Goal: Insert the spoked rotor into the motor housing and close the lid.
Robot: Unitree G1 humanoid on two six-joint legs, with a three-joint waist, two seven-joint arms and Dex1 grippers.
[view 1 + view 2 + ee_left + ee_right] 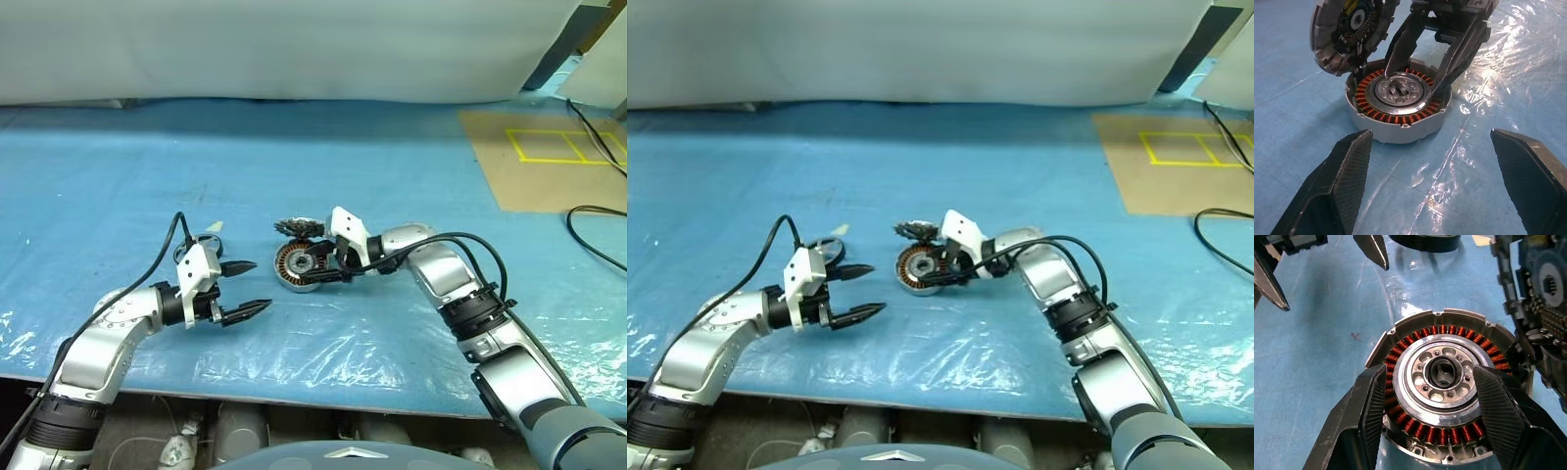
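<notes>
On the blue plastic-covered tabletop, the motor housing lies flat, the right claw poised over its silver centre, fingers parted, gripping nothing. Beside it, the lid leans tilted against its rim. Nearby, the left claw gapes wide, empty.

No readable text, label, brand or number anywhere. Only sign: small hand-drawn "x" mark on blue worktop covering, lying between left end effector and right end effector.
</notes>
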